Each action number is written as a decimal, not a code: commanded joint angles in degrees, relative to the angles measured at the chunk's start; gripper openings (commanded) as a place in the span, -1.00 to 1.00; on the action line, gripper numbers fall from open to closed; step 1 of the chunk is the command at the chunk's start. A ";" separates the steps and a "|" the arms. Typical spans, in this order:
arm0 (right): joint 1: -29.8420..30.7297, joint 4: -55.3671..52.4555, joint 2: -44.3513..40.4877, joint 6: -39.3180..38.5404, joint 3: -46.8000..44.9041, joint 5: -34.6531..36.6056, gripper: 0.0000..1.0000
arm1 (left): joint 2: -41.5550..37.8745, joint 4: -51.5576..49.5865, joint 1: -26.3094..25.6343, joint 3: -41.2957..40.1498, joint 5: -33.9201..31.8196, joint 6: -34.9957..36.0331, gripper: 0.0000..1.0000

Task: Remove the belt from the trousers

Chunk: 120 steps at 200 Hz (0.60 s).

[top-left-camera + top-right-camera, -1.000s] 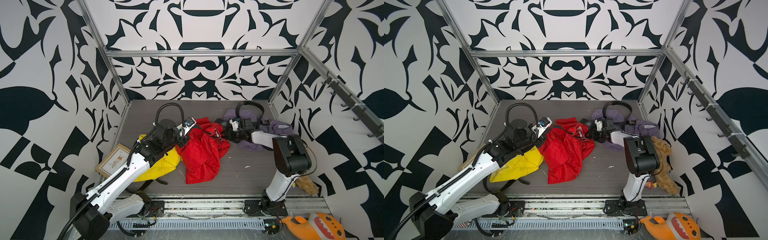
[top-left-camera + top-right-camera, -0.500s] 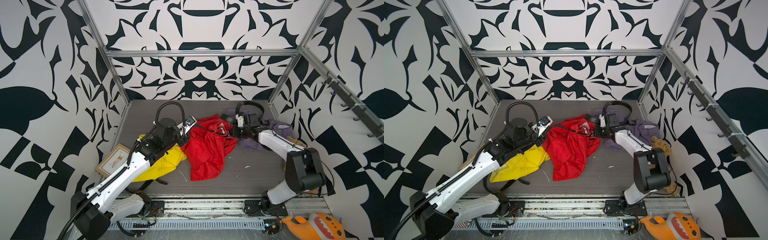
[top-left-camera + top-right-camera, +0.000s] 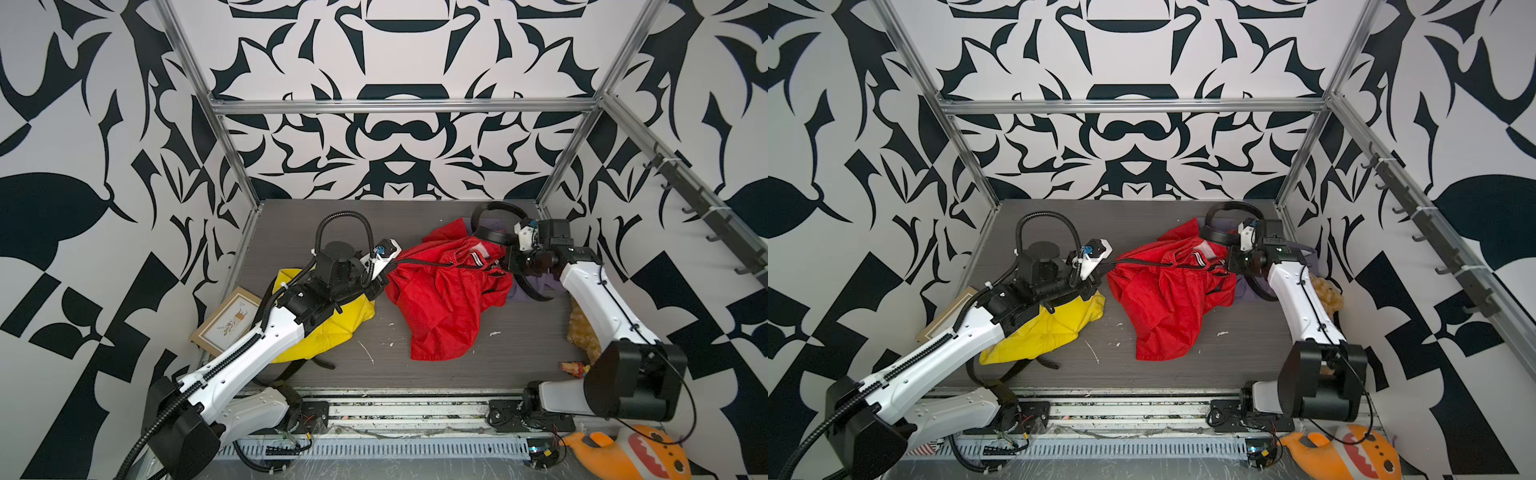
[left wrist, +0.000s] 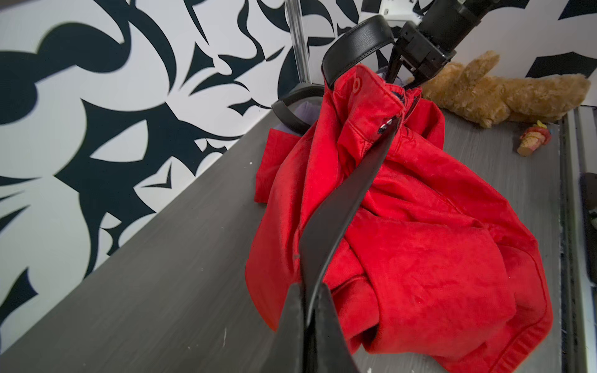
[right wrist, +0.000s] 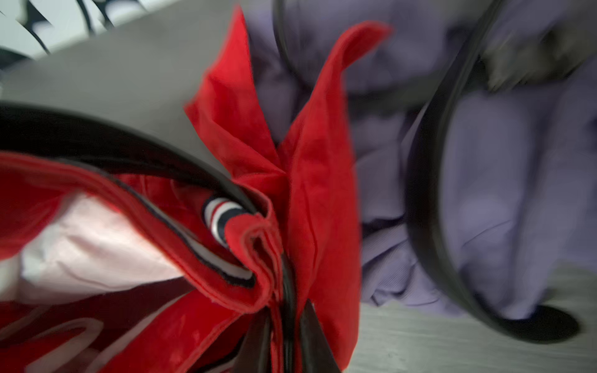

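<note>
**While tagging: caught belt (image 4: 349, 193) taut through trousers (image 4: 436, 258)**

Logged black belt mid-table, strung tight from left gripper (image 4: 309, 292), clenched on strap, into red trousers' waistband. Found right gripper (image 5: 286, 310) pinched on waistband fabric; whether on strap too, couldn't tell. Saw strap's far loop over purple cloth (image 5: 500, 161). Noted trousers heaped on grey table (image 3: 457, 370), yellow cloth (image 3: 332, 328) to their left, teddy (image 4: 484, 93) at right edge.
</note>
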 commanded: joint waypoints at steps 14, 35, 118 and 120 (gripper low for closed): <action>-10.51 2.34 5.78 -2.87 -2.69 27.17 -0.62 | -6.80 5.32 10.20 1.06 -6.28 -3.19 -1.00; -11.75 3.27 7.33 -1.95 -2.80 25.36 -0.58 | -4.39 3.89 13.82 1.05 -3.88 -3.45 -1.00; -9.46 5.22 3.50 -1.89 -6.54 22.05 -0.60 | 13.63 -9.12 11.76 8.74 0.25 -2.61 -0.37; -9.37 5.28 3.54 -1.94 -6.50 22.20 -0.60 | 13.77 -9.73 11.67 8.95 0.21 -2.37 -0.29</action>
